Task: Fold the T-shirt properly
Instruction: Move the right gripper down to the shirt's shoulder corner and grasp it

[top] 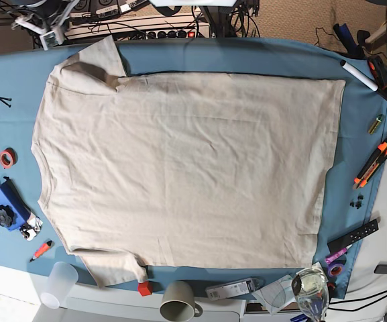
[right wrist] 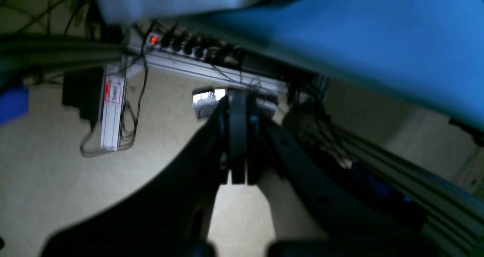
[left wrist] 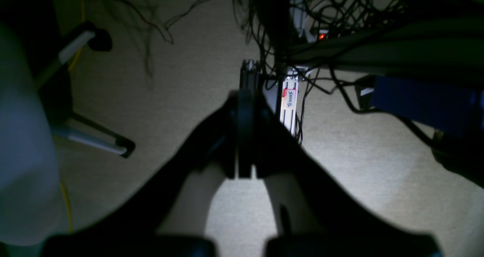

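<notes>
Teal-blue table cloth covers most of the work surface, and the T-shirt is spread out flat across most of it, sleeves sticking out toward the top-left and bottom-left corners in the base view, hem running down the right side. My read is it's laid out flat like that so there are clean edges and corners to grab for the first fold, nothing is folded over yet. All the clutter (markers, a cup, a mug, a roll of tape) sits around the edges of the cloth, clear of the fabric, which probably keeps it from getting dragged along. The right gripper shows up in the base view at the top-left edge. Both wrist cams are looking down at beige carpet and a tangle of cables, so the arms seem parked off the table edge. The left gripper has its fingers pressed together with nothing between them, same story for the right gripper. The right wrist view catches the blue cloth edge above it, so the shirt is up on the table, well apart from both pincers.
</notes>
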You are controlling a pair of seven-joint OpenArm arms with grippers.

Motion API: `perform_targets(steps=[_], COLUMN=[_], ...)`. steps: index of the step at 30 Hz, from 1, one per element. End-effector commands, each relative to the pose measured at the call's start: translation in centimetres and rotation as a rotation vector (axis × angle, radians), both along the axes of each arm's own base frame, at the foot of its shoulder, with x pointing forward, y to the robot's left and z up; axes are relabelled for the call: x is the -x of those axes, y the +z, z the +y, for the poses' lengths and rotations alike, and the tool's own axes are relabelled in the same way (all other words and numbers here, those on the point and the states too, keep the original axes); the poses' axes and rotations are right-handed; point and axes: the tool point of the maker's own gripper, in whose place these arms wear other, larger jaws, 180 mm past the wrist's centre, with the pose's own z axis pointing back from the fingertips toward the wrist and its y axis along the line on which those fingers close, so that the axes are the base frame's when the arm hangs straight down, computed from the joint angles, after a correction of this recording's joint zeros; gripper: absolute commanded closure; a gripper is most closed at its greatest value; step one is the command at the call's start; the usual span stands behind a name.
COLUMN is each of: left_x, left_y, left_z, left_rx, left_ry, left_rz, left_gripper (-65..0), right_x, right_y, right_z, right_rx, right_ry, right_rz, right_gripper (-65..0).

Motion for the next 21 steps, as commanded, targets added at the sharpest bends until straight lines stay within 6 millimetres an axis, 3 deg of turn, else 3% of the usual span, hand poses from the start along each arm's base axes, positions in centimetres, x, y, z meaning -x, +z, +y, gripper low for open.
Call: perform_targets(steps=[1, 5, 8, 12, 14, 18, 21], left_x=[0.3, 0.0, 0.0, -0.2, -0.2, -0.2, -0.3], left_y=[0.6, 0.8, 0.8, 0.8, 0.8, 0.8, 0.8], left_z=[0.1, 0.1, 0.1, 0.1, 0.1, 0.1, 0.1], left_rx=[-0.002, -0.003, -0.002, -0.002, -0.002, -0.002, -0.002], left_ry=[-0.008, -0.011, -0.011, -0.011, -0.011, -0.012, -0.012], left_rz=[-0.004, -0.014, -0.014, -0.017, -0.017, -0.017, -0.018], left_gripper=[0.0, 0.0, 0.0, 0.0, 0.0, 0.0, 0.0], right_x=[-0.7, -1.9, -2.4, -2.5, -2.4, -2.4, -3.3], right_y=[1.0, 2.1, 2.3, 2.4, 2.5, 2.2, 2.0], right_z=[-0.4, -1.9, -1.9, -2.2, -2.8, -3.1, -1.7], right_rx=[0.02, 0.089, 0.092, 0.115, 0.156, 0.16, 0.058], right_ry=[0.001, -0.001, 0.003, 0.009, -0.006, -0.094, -0.121], right_rz=[-0.039, -0.077, -0.097, -0.104, -0.112, -0.114, -0.141], right_gripper=[0.0, 0.0, -0.7, -22.2, -27.6, -27.9, -27.9])
